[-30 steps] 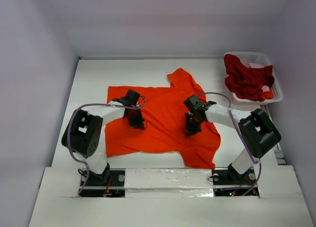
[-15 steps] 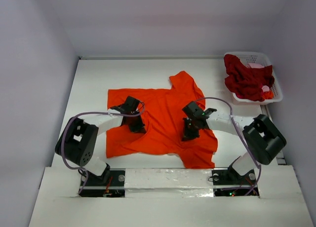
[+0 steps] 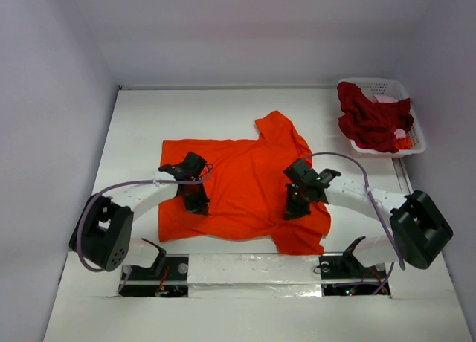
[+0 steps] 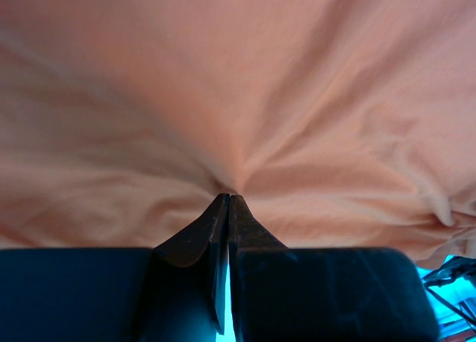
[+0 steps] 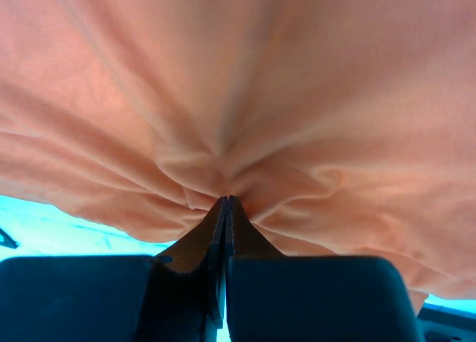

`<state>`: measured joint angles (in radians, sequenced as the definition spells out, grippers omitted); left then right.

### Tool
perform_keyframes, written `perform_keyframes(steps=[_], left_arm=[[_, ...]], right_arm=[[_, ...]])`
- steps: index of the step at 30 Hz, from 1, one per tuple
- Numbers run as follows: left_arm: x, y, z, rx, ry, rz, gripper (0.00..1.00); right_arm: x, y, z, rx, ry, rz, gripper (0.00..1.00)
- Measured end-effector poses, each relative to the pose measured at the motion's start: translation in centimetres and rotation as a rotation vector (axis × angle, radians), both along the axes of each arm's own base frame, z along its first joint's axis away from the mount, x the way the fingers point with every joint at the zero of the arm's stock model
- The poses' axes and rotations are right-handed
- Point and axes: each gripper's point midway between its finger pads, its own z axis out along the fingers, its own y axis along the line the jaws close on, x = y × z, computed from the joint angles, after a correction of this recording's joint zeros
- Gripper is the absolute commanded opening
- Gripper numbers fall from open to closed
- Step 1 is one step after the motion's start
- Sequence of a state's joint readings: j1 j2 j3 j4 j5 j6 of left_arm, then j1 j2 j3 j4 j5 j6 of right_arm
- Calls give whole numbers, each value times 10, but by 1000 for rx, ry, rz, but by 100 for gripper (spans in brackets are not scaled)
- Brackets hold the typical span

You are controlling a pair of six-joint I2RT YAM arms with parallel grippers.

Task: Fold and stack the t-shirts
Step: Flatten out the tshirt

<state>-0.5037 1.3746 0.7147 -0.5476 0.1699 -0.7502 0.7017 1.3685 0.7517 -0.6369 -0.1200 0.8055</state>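
Note:
The bright orange-red t-shirt (image 3: 245,182) lies spread on the white table, one sleeve pointing to the far side. My left gripper (image 3: 197,204) presses on its left part, jaws shut with cloth creases running into the tips (image 4: 227,197). On the shirt's right part my right gripper (image 3: 292,210) is likewise shut, pinching a bunch of orange cloth (image 5: 227,199). The dark crimson t-shirt (image 3: 370,123) is crumpled in the basket at the far right, with a bit of pink cloth (image 3: 385,99) behind it.
The white lattice basket (image 3: 416,137) stands at the table's far right corner. White walls close in the table on the left, back and right. The shirt's near hem lies close to the raised white ledge (image 3: 245,266) by the arm bases.
Both grippers have moved toward the near edge, staying shut, and the orange-red shirt has slid that way with them. Both arms now reach lower and flatter over the table.

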Motion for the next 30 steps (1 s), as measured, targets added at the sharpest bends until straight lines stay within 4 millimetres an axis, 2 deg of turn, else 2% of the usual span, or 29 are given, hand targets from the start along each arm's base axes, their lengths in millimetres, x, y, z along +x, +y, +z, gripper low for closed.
perform_keyframes(steps=[6,10,17,23,30], left_arm=[[-13,8,6,10,13,14,0],[-15,13,16,28,7,27,0],[22,5,56,23,-126,49,0],[20,10,48,58,-106,46,0],[-6,19,26,88,-6,14,0]], right_arm=[[-6,-2,4,-2,12,-11,0],[-7,-2,7,0,1,-8,0],[-10,-3,6,-23,8,-1,0],[-10,-5,5,-34,2,-3,0],[-19,-7,0,-33,36,3,0]])
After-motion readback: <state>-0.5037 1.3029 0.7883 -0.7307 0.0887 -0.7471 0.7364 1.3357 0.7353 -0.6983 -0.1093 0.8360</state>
